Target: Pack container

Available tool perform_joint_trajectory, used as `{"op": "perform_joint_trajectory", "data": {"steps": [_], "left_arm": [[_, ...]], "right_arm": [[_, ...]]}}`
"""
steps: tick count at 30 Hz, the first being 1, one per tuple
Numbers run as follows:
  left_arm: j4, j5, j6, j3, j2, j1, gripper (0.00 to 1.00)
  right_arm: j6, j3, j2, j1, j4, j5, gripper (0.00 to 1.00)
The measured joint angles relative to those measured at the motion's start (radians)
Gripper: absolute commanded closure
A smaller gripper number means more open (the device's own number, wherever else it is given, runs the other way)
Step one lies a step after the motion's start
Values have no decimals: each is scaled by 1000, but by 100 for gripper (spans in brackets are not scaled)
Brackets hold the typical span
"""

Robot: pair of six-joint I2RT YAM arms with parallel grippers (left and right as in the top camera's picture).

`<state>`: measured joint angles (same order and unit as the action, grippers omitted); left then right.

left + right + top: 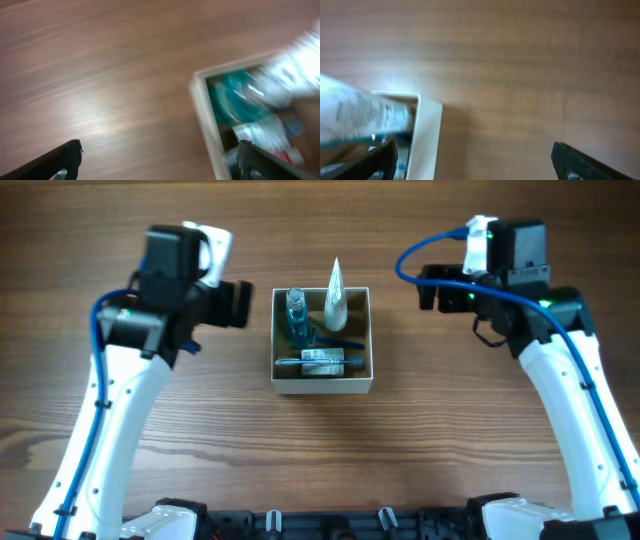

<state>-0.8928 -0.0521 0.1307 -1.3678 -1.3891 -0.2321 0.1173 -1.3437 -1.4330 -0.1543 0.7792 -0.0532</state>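
The container [362, 376], a square shallow box with white walls and a tan inside, sits at the table's middle. It holds a teal bottle [295, 317], a white tube [335, 292] leaning over its back wall, a small white-and-green packet [322, 360] and a dark blue item [338, 340]. My left gripper [238, 304] is open and empty to the left of the box; its view shows the box's wall [204, 112] and the teal bottle [235, 97]. My right gripper [430, 288] is open and empty to the right; its view shows the wall [426, 135] and the tube [362, 115].
The wooden table [320, 450] spreads all around the box. The arms' bases stand at the front edge, left [165, 518] and right [500, 515].
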Motion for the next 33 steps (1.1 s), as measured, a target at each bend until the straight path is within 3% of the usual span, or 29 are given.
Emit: {"op": "perform_joint_trajectory", "data": {"steps": [1,5,13,17,22,27,33], "left_arm": [[37,-8,-49,0,-11,84,0],[49,-11,-89,0,-31,194,0],[9,16,-102,0,31,212,0],[-2,34,-107,39,229,212,0],[-8,44,-107,277,610,212,0],[-14,55,-145,472,879,212,0],[-13,60,-176,507,924,212,0]], "right_arm": [[-2,0,-16,-6,-32,3,0],[-18,0,-75,-7,-169,25,0],[-68,0,-16,-7,-41,39,0],[-6,77,169,-13,-53,63,0],[53,346,553,-87,-81,168,0],[119,592,843,-103,-71,246,0],[137,661,885,-103,-63,264,0]]}}
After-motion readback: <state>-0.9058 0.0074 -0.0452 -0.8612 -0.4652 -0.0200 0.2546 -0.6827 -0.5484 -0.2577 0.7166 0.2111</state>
